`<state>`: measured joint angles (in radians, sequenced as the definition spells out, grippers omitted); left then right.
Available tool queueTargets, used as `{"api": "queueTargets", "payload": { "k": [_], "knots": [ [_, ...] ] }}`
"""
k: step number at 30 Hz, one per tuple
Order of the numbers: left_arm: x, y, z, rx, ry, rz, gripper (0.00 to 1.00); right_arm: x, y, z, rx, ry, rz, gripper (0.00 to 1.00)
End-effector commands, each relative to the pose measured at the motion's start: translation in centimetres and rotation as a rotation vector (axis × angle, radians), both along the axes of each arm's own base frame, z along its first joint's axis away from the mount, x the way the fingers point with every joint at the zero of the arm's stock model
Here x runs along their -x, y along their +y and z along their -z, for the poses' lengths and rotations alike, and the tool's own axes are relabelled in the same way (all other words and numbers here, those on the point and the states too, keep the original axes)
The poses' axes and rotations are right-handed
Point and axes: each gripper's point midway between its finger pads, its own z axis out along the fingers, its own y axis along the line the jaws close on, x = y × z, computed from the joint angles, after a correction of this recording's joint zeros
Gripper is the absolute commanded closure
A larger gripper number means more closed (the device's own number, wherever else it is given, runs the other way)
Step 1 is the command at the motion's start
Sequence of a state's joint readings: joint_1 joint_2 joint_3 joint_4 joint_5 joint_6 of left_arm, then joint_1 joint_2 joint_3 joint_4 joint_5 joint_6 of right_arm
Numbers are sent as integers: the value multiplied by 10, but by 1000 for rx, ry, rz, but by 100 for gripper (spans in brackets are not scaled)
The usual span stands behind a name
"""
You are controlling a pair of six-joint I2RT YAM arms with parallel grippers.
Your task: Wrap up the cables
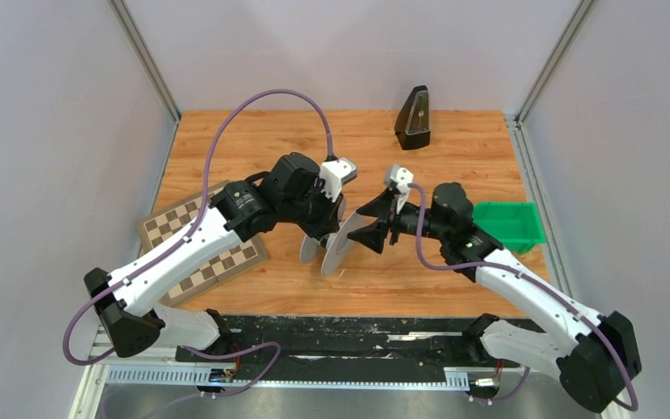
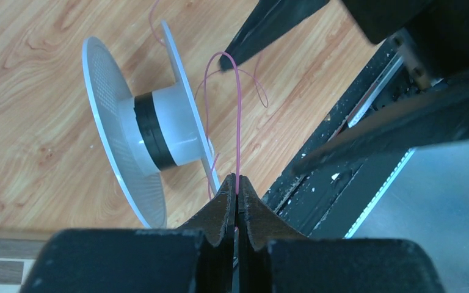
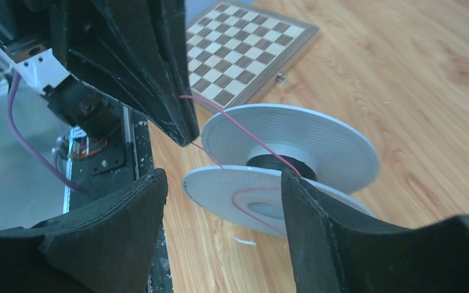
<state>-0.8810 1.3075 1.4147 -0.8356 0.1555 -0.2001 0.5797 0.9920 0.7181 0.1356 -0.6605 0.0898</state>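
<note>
A white spool with a black-banded hub stands on its rims at the middle of the table; it also shows in the left wrist view and the right wrist view. A thin pink cable loops up from the spool. My left gripper is shut on the cable, just left of and above the spool. My right gripper is open, its fingers right beside the spool. The cable runs from the left fingers across the spool to the hub.
A chessboard lies at the left under the left arm. A green bin stands at the right edge. A black wedge-shaped object stands at the back. A black rail runs along the near edge.
</note>
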Motion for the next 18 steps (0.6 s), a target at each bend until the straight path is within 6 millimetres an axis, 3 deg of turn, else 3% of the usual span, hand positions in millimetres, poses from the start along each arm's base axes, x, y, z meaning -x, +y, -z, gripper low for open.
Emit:
{"api": "queueTargets", "payload": {
  "k": [1, 8, 18],
  "knots": [
    [5, 2, -9, 39, -1, 3, 96, -9, 27, -30, 2, -209, -59, 32],
    [7, 9, -2, 26, 10, 4, 95, -22, 40, -31, 44, -262, -55, 36],
    [10, 13, -4, 45, 19, 9, 94, -2, 10, -43, 57, -476, -11, 36]
  ]
}}
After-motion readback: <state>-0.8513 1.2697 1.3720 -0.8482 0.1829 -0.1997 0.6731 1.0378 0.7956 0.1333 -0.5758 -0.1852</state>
